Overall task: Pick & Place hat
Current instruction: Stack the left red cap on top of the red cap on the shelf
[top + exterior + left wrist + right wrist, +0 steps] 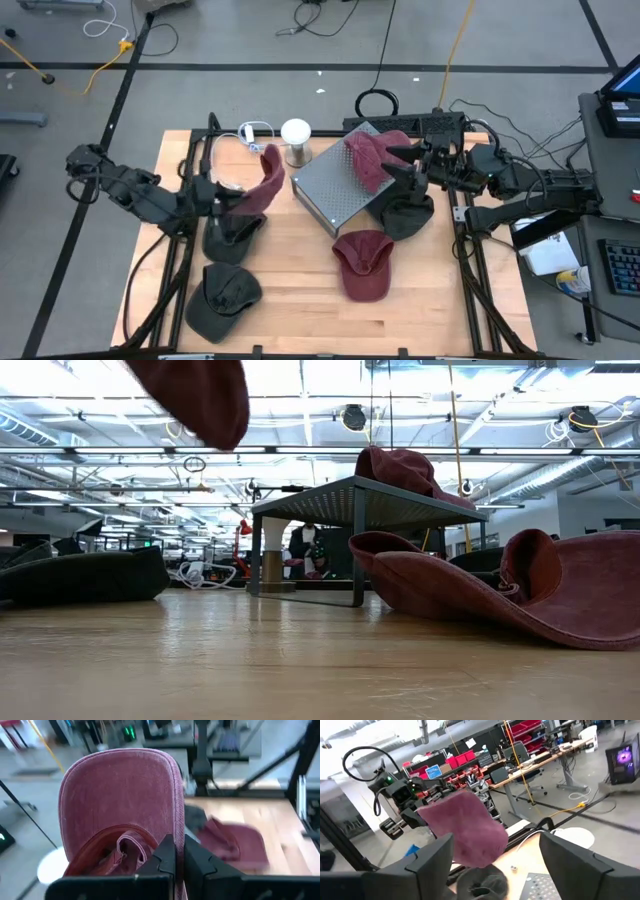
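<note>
A maroon hat hangs in the air from my left gripper, which is shut on it left of the grey perforated stand. In the low view this hat is well above the table. A second maroon hat lies on the stand's top. A third rests on the table in front of the stand. My right gripper is open beside the stand's right edge, over a dark hat, and touches nothing. My left gripper pinches the maroon hat's rim edge between its two shut fingers. They come level from the table's left side. The hat is lifted clear of the table and stands up from the fingers, with its hollow inside facing the wrist camera.
Two dark hats lie on the table's left part, below and in front of my left gripper. A white cylinder and a white cable sit near the far edge. Bare wood shows near the front edge.
</note>
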